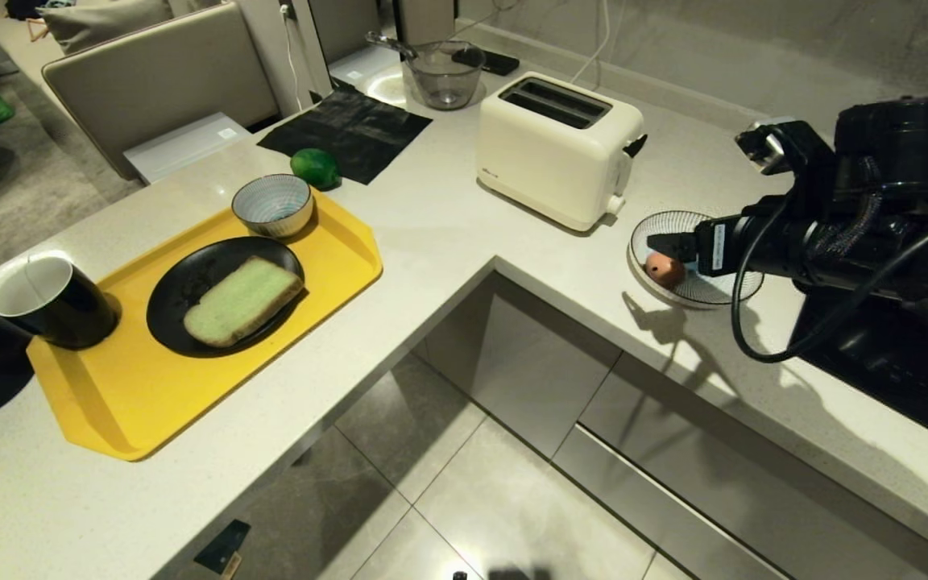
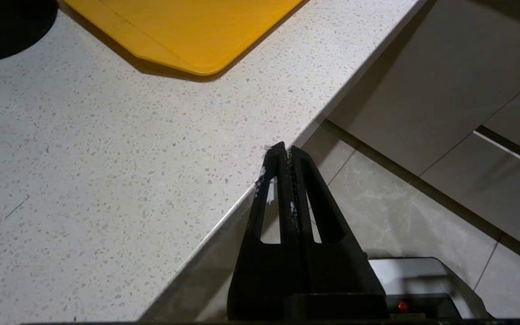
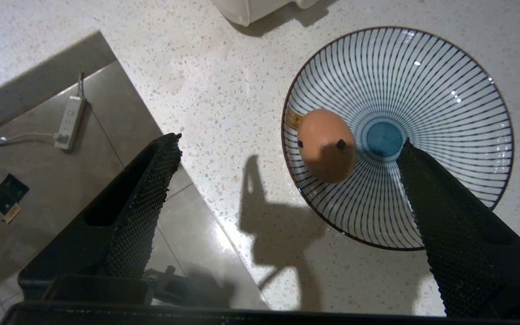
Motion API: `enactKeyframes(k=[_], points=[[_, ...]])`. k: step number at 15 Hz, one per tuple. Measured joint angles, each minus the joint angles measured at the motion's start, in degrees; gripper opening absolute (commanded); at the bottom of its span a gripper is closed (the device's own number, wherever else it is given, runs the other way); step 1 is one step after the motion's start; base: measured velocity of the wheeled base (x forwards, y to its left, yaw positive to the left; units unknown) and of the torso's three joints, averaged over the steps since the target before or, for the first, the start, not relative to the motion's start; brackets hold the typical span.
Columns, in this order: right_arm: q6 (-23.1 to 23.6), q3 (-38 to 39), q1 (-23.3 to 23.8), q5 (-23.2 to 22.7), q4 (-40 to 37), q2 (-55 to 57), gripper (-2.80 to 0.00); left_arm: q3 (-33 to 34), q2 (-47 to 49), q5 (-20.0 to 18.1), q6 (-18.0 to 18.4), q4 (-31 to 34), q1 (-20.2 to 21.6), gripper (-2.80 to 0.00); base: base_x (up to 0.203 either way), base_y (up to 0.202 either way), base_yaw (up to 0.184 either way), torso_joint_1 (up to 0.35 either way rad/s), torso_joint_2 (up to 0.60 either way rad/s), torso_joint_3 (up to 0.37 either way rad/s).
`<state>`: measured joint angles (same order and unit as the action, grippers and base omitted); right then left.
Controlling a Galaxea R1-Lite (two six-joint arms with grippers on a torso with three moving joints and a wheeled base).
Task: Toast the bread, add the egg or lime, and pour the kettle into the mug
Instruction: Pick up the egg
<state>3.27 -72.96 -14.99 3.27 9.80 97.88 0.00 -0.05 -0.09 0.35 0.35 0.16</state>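
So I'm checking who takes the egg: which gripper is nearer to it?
Right. The right gripper hangs open above the egg in the striped dish; the left gripper sits shut at the counter edge near the yellow tray.

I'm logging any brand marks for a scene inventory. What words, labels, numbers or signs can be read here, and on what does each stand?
None can be read.
Toaster: a small grey mark low on its front, too small to read.
Right gripper: a white label on its black body with dark marks, too small to read.
Striped plate: a yellowish sticker at the rim beside the egg, print too blurred to read.
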Motion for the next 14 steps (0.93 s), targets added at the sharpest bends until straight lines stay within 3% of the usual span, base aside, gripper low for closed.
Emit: enactKeyframes(k=[9, 14], points=[[5.79, -2.03, 0.06, 12.73, -0.26, 5.83, 0.00, 0.00, 0.00, 0.03, -0.02, -0.02, -0.02, -2.80, 0.000, 0.000, 0.000, 0.000, 0.00, 0.000], [5.66, -1.32, 1.11, 12.98, -0.40, 4.29, 0.00, 0.00, 0.00, 0.04, -0.01, -0.02, 0.00, -2.80, 0.000, 0.000, 0.000, 0.000, 0.00, 0.000]])
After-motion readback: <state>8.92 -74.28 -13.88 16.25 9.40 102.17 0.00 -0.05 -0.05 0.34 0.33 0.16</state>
